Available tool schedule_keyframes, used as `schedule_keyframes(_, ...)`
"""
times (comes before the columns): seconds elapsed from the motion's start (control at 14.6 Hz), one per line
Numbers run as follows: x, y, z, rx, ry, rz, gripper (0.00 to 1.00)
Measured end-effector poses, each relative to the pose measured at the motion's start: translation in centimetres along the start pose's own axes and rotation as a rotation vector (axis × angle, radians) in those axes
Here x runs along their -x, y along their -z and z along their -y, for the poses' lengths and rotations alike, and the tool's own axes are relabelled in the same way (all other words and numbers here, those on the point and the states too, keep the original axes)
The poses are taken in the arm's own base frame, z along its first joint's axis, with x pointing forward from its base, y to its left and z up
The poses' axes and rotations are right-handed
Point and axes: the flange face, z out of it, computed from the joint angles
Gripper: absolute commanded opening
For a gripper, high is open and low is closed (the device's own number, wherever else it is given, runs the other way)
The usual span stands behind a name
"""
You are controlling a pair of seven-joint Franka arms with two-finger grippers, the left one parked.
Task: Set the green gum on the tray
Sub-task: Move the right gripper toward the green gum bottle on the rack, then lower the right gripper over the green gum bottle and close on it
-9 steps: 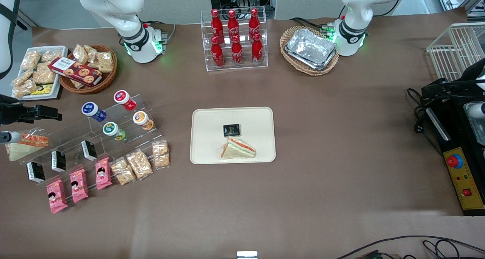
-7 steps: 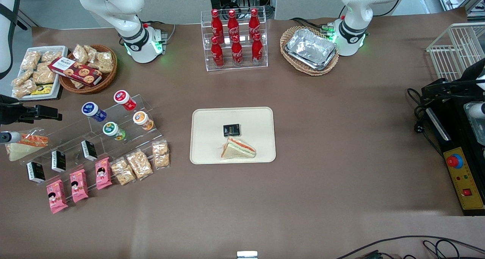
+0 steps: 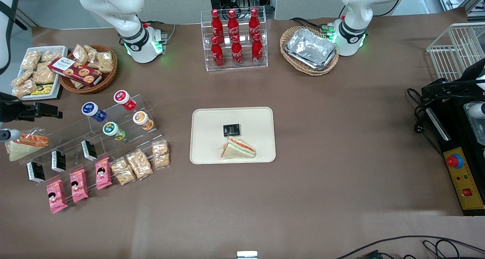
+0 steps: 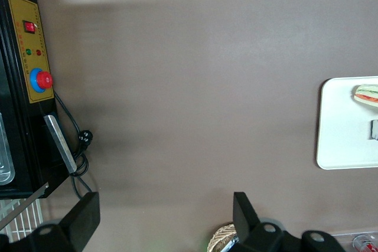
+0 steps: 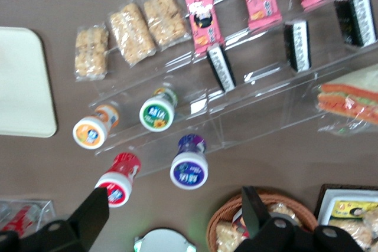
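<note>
Nothing moved yet: gum on the rack, tray waiting.

Nearest the front camera, low in the frame, pink and oat snack packets (image 3: pixel 113 172) lie in a row. Just above them stands the clear stepped rack (image 3: pixel 75 138), and the green gum (image 3: pixel 110 129) sits on its middle step, lid up, beside the orange-lidded bottle (image 3: pixel 140 118) and nearer than the blue one (image 3: pixel 89 108). The tray (image 3: pixel 212 117) lies mid-frame, well apart from the rack, already carrying a sandwich (image 3: pixel 238 148) and a black packet (image 3: pixel 231 130), with bare space around them. The gripper (image 5: pixel 174 196) hangs high over the rack, toward the working arm's end, fingers spread wide and holding nothing. By my reckoning the whole job remains: descend, pinch the gum, carry it across, set it down.
</note>
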Motion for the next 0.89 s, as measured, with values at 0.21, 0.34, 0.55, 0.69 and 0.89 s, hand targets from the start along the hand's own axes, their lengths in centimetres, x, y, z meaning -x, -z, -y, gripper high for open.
schedule_keyframes(0.21, 1.2, 1.3, 2.6, -0.003, -0.036, 0.001, 1.0)
schedule_keyframes(0.34, 1.6, 1.7, 5.2, 0.007, -0.063, 0.0, 1.0)
schedule_keyframes(0.55, 2.6, 0.3, 6.3, 0.009, -0.07, -0.007, 1.0)
schedule_keyframes(0.69, 3.1, -1.9, 6.1, 0.009, -0.073, -0.03, 1.0)
schedule_keyframes(0.89, 3.9, -5.6, 6.6, 0.009, -0.065, -0.021, 1.0)
